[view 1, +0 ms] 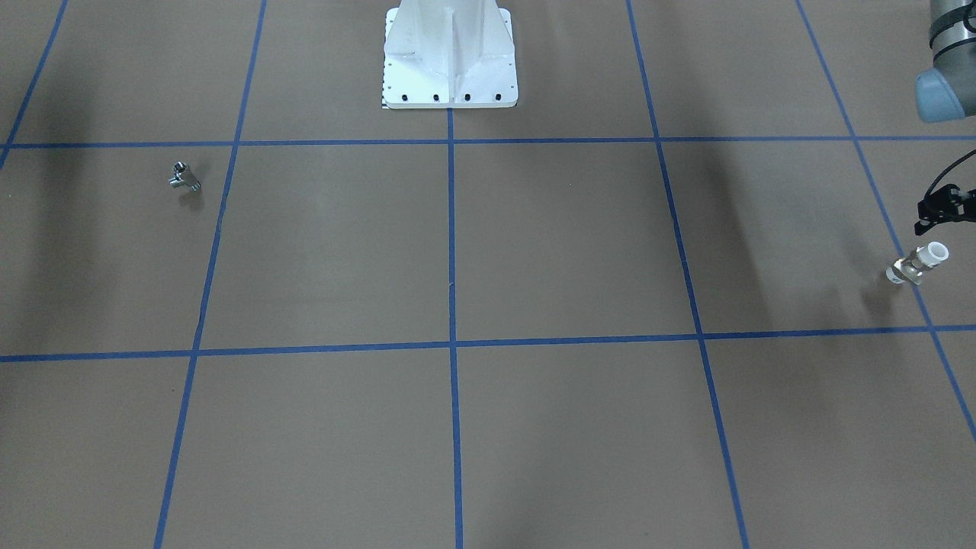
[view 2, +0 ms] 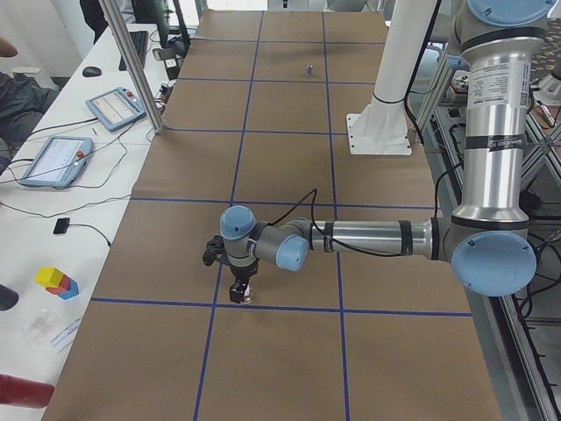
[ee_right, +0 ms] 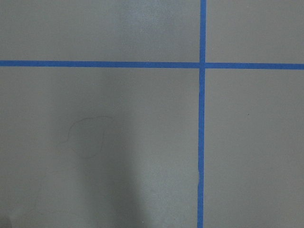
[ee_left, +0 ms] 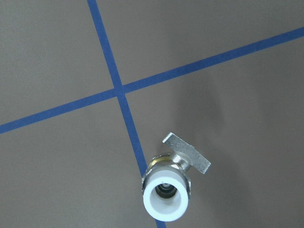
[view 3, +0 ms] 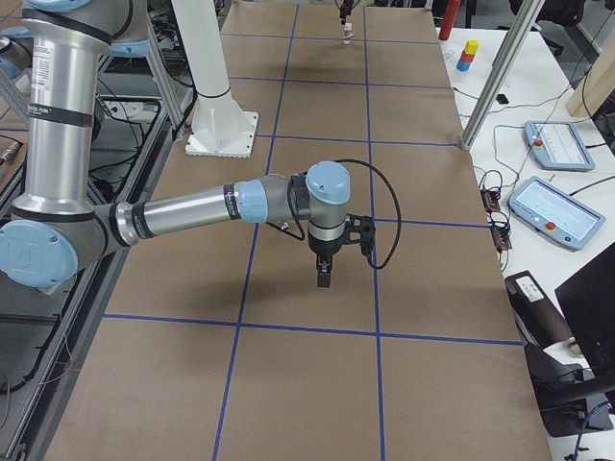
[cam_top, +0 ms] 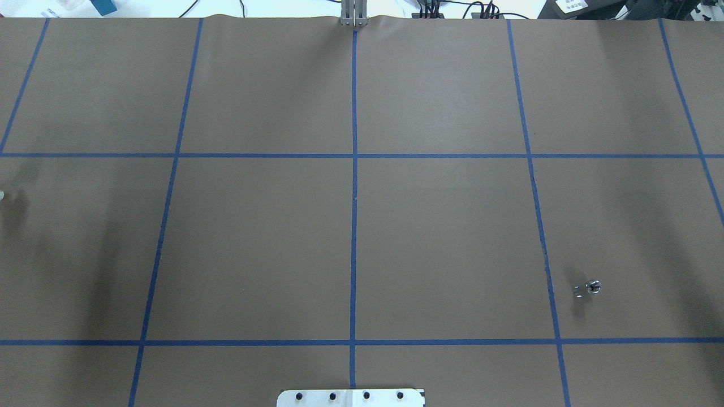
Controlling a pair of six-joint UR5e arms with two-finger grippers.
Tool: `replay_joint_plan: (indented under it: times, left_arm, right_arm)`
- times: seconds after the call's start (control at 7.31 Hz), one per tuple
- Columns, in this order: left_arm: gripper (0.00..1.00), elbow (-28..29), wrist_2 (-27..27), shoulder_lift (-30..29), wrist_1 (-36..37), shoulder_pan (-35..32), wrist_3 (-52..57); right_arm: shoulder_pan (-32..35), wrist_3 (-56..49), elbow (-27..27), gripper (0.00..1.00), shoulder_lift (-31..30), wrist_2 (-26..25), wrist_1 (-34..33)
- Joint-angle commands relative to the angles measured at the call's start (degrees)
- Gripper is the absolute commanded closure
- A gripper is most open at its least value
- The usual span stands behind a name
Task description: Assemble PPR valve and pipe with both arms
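One PPR valve [ee_left: 166, 190], one pipe [view 1: 184, 177]; left claw [view 2: 243, 294], right claw [view 3: 325, 279]: cannot tell if open.

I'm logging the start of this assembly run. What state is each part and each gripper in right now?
PPR valve: on the table, white ring end upward, ungripped, not joined to the pipe.
pipe: lying on the table alone, untouched.
left gripper: pointed down over the valve; open or shut cannot be told.
right gripper: hanging over the table, pipe not under it; open or shut cannot be told.
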Motion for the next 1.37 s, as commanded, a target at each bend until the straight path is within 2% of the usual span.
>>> replay_joint_plan:
  times: [0.0,0.41,0.68,0.96,1.09,1.23]
  left_arm:
    - [0.03,2.61,0.04,-2.48,-0.03,0.19,0.12]
    - [0.11,4.38,-0.05,-3.29,-0.11,0.8,-0.06]
    - [0.24,4.3,-0.23,-3.29,-0.03,1.24,-0.15]
    - [0.34,4.3,-0.32,-3.29,0.06,1.68,-0.06]
    - [0.35,4.47,-0.31,-3.29,0.15,1.68,-0.06]
    - [0.42,4.47,-0.4,-3.29,0.15,1.68,-0.06]
  right_arm:
    - [-0.09,0.0,0.0,0.0,0.0,0.0,0.0]
    - [-0.09,0.0,0.0,0.0,0.0,0.0,0.0]
    - [-0.18,0.0,0.0,0.0,0.0,0.0,0.0]
    - [-0.18,0.0,0.0,0.0,0.0,0.0,0.0]
    - [-0.18,0.0,0.0,0.0,0.0,-0.09,0.0]
    - [-0.27,0.0,0.0,0.0,0.0,0.0,0.0]
